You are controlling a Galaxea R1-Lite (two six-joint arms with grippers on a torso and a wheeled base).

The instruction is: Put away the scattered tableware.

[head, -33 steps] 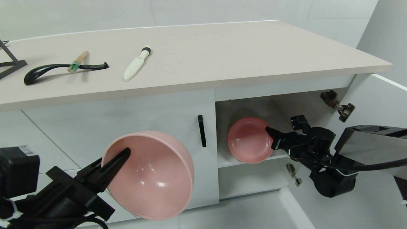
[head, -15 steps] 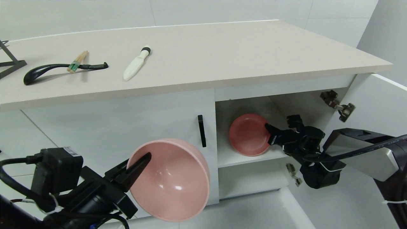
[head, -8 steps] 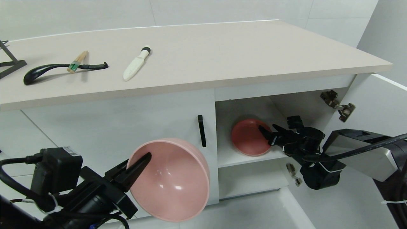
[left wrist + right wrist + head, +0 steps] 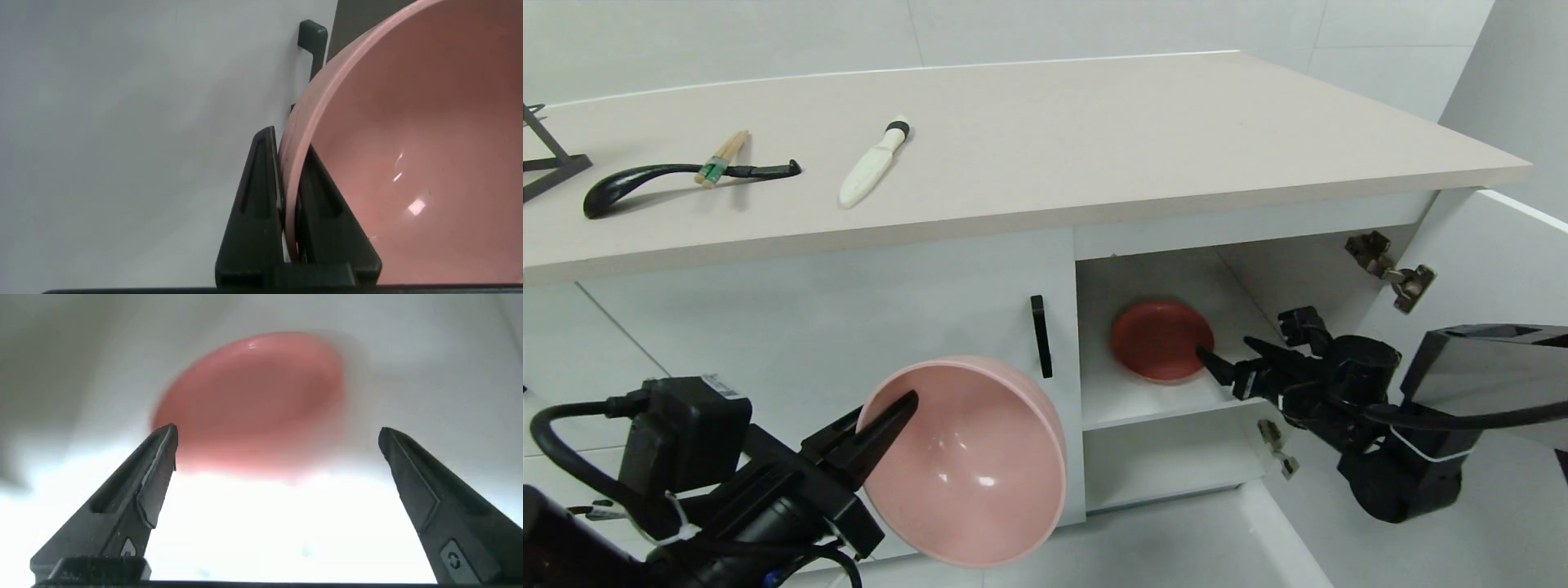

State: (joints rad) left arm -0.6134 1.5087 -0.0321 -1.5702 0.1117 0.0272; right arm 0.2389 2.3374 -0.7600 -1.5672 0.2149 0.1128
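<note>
My left gripper (image 4: 890,416) is shut on the rim of a large pink bowl (image 4: 968,465), held tilted in front of the closed left cabinet door. In the left wrist view the bowl (image 4: 409,147) has its rim pinched between the fingers of the gripper (image 4: 292,204). A smaller pink plate (image 4: 1162,339) lies flat on the upper shelf (image 4: 1119,400) of the open cabinet. My right gripper (image 4: 1223,351) stands open just in front of the plate, apart from it. Seen from the right wrist, the plate (image 4: 253,400) lies beyond the spread gripper (image 4: 276,434).
On the counter (image 4: 1094,139) lie a black ladle (image 4: 645,184), chopsticks (image 4: 721,159) and a white knife (image 4: 874,163), with a black rack (image 4: 547,159) at its far left. A black handle (image 4: 1038,336) sits on the closed door. The right door (image 4: 1494,261) hangs open.
The right gripper has let go of the plate, which now lies flat on the shelf, and has drawn back a little. The left arm with the bowl shifted right toward the cabinet.
</note>
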